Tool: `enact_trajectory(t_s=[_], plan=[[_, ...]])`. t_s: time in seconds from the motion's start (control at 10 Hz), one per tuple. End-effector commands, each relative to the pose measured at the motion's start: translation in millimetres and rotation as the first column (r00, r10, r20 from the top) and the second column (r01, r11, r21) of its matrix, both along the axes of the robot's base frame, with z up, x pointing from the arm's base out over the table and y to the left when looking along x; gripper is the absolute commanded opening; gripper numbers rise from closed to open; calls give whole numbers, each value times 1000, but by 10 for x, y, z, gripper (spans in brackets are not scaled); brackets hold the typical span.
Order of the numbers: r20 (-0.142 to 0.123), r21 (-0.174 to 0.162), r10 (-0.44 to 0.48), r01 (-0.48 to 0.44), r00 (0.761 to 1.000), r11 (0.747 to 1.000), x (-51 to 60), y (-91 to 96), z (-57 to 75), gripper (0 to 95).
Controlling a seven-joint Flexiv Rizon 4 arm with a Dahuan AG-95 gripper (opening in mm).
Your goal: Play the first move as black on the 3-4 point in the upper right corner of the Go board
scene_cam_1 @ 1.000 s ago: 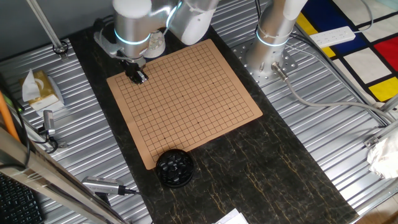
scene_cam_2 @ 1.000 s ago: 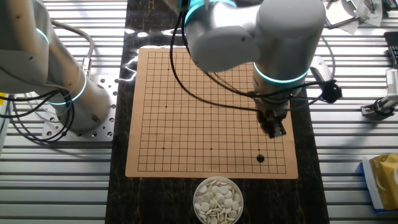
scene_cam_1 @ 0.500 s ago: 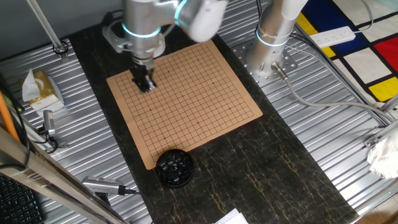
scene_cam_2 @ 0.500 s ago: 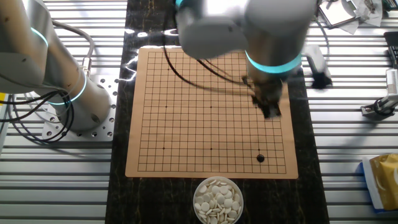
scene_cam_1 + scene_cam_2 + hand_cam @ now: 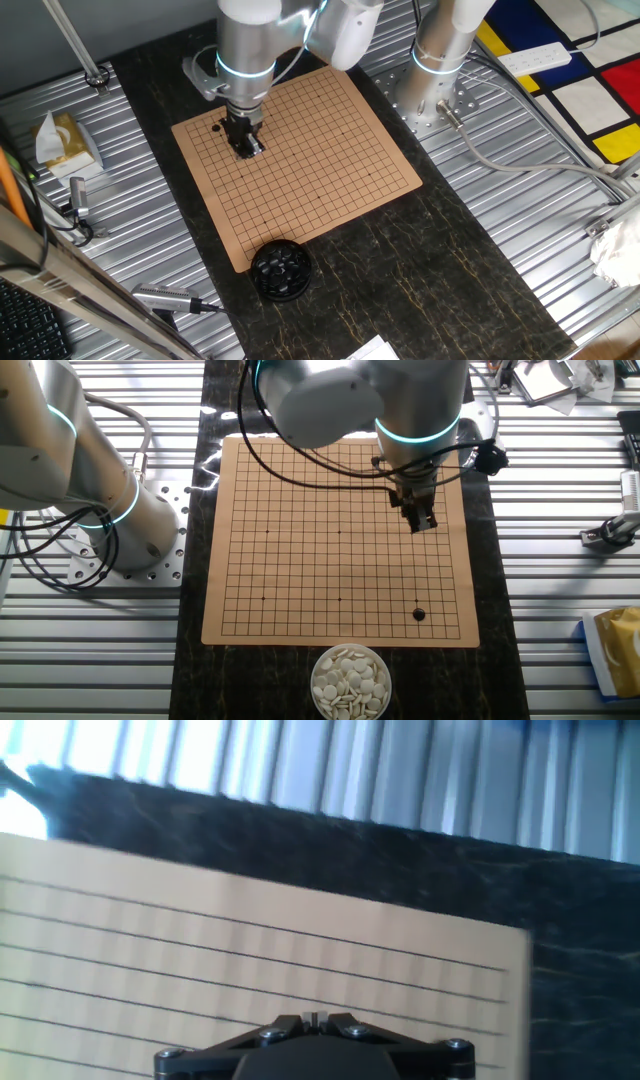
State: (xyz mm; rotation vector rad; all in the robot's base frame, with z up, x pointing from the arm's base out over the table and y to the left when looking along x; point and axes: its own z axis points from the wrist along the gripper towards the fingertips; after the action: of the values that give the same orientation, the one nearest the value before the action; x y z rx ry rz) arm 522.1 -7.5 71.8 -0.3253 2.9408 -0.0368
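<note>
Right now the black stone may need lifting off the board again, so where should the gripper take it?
Take the black stone across its round rim, coming straight down from above. It lies flat and alone on the board, with free space on every side for the fingers. It is tiny and glossy, so it may slip.
</note>
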Motion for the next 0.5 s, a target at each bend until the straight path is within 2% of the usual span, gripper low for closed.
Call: enact_trajectory(t_s=[0.1,0.5], plan=[[-3,-1,-1,1,1000,1000,-23,4,24,0],[-3,-3,2,-2,1000,1000,-20,13,18,0]])
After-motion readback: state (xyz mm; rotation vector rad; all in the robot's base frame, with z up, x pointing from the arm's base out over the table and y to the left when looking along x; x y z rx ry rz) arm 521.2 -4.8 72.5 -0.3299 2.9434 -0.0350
